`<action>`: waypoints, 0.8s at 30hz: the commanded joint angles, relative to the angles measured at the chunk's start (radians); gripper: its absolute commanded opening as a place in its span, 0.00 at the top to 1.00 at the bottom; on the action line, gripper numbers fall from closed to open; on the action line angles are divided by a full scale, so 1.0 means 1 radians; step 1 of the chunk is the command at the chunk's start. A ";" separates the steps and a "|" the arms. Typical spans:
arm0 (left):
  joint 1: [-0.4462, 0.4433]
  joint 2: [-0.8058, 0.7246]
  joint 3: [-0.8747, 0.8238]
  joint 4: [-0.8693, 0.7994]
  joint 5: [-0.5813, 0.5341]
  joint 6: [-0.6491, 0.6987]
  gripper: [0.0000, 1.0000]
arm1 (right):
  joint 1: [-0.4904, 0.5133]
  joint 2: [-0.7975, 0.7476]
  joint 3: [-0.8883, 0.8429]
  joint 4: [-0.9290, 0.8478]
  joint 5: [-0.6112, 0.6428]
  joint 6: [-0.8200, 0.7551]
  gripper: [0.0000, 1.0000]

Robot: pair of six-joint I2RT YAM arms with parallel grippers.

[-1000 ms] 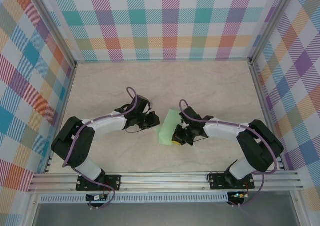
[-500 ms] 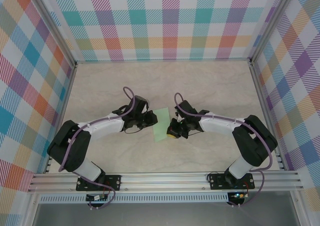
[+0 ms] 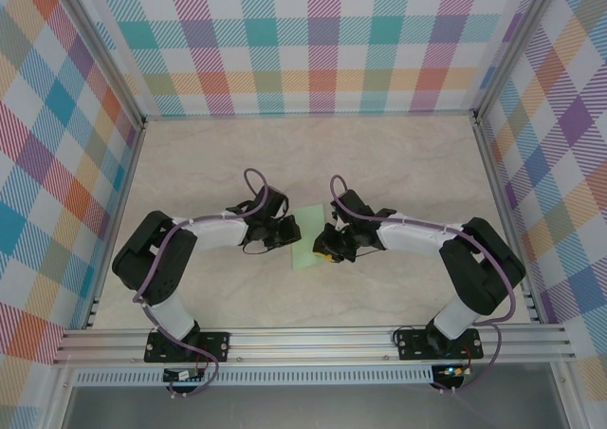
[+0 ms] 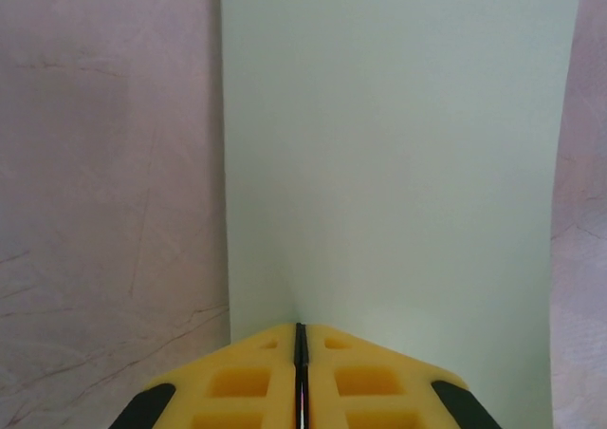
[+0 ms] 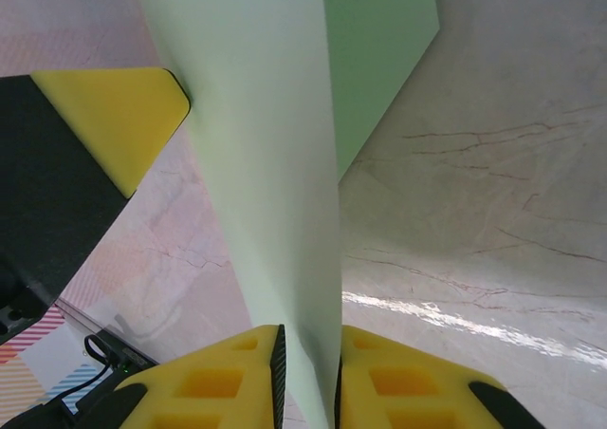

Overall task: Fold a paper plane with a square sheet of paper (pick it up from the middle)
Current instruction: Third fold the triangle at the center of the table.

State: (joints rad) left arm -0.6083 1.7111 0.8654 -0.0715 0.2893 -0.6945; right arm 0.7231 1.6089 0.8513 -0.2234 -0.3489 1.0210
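Beige marble-look worktop (image 3: 398,163), plaid walls (image 3: 313,49) on 3 sides. Thin pale mint-green square sheet of paper (image 3: 306,236) sits mid-worktop, betw. left gripper (image 3: 289,230) & right gripper (image 3: 325,249). Left wrist cam: left gripper shut, tips against sheet's face. Right wrist cam: right gripper's jaws slightly apart, sheet standing upright in the gap, not clamped.
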 commanded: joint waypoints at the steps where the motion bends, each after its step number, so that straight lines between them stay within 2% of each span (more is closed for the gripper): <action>1: -0.008 0.031 0.032 0.005 0.029 0.005 0.91 | 0.007 -0.025 0.019 -0.033 -0.002 0.028 0.81; 10: -0.008 0.058 0.044 -0.016 0.036 0.007 0.91 | 0.007 -0.048 -0.009 -0.051 -0.035 0.065 0.78; 16: -0.009 0.063 0.044 -0.018 0.037 0.007 0.91 | 0.007 -0.085 -0.025 -0.050 -0.033 0.086 0.84; 19: -0.010 0.064 0.043 -0.017 0.043 0.008 0.91 | 0.007 -0.090 -0.021 -0.038 -0.035 0.090 0.91; 24: -0.010 0.052 0.048 -0.013 0.060 0.008 0.92 | 0.007 -0.035 0.014 0.000 -0.029 0.090 0.95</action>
State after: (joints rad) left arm -0.6083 1.7580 0.8890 -0.0753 0.3241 -0.6941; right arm 0.7231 1.5444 0.8402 -0.2459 -0.3721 1.1004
